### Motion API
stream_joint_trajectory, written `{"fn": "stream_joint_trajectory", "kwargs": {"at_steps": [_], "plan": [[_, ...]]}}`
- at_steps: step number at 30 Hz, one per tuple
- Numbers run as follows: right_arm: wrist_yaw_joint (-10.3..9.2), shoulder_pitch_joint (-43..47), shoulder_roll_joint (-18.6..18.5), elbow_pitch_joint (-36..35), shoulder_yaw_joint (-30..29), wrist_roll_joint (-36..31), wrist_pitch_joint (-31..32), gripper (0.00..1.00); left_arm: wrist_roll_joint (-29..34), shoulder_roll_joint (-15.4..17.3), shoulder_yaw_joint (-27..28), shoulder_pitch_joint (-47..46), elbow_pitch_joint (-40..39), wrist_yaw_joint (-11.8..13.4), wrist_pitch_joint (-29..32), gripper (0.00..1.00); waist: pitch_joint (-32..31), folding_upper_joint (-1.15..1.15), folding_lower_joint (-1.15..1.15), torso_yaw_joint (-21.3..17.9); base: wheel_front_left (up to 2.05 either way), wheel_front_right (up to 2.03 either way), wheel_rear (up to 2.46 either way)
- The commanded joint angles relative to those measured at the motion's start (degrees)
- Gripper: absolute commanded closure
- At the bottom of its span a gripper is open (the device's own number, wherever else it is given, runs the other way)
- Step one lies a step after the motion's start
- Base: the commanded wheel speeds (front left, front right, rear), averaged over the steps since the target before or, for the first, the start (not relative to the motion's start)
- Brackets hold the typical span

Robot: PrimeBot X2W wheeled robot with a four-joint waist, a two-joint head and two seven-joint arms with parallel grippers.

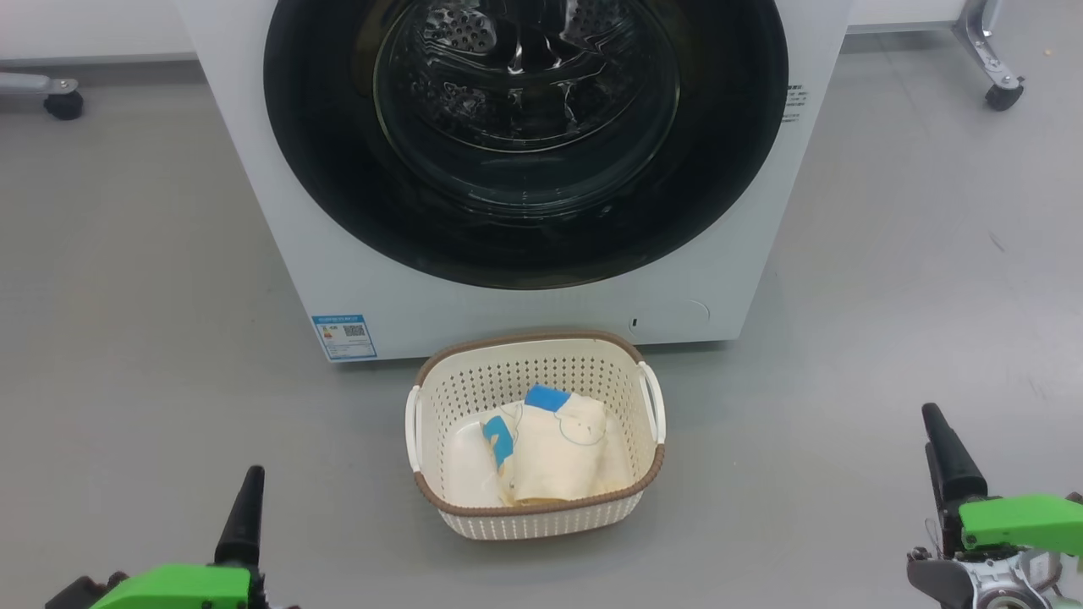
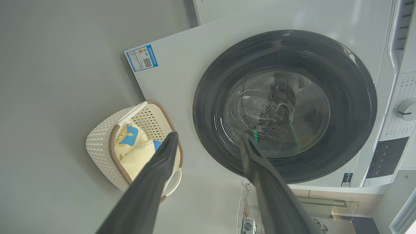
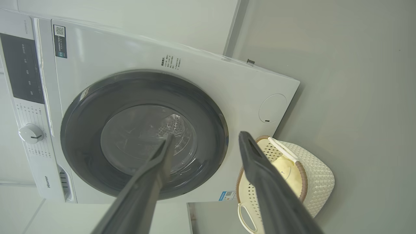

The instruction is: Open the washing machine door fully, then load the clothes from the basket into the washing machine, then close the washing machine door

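The white washing machine (image 1: 525,313) stands ahead with its round glossy black door (image 1: 338,194) flat against the front, the steel drum showing through the glass. On the floor just before it sits the cream basket (image 1: 541,338), holding cream-yellow clothes (image 1: 550,452) with blue patches. My left gripper (image 2: 208,139) is open and empty; one dark finger (image 1: 244,516) rises at the lower left, well left of the basket. At the lower right, a similar distance from the basket, my right gripper (image 3: 204,138) is also open with nothing between its fingers (image 1: 948,457).
Grey floor lies around the basket. A caster wheel (image 1: 63,103) sits at the far left and a wheeled metal leg (image 1: 1003,89) at the far right. A blue label (image 1: 344,336) marks the machine's lower left corner. The control dial (image 2: 406,110) is on the top panel.
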Motion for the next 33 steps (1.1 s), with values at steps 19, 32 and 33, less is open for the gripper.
{"fn": "stream_joint_trajectory", "kwargs": {"at_steps": [19,32,33], "plan": [[-0.08,-3.1,-1.2,-4.2,-0.7,-28.4,-2.8,0.00,24.2,2.4,-2.0,-3.5,-4.1,3.5,-3.9,0.00,-0.2,0.00,0.00,0.1,0.00,0.00,0.00],[-0.10,-2.1,-1.1,-6.8,0.7,-40.2,-3.5,0.00,35.0,2.9,-4.1,-3.8,-4.2,4.7,-5.9,0.00,-0.5,0.00,0.00,0.4,0.00,0.00,0.00],[-0.10,-2.0,-1.1,-7.0,0.8,-41.0,-3.5,0.00,35.8,2.9,-4.3,-3.8,-4.1,4.8,-6.1,0.00,-0.5,0.00,0.00,0.4,0.00,0.00,0.00]]}}
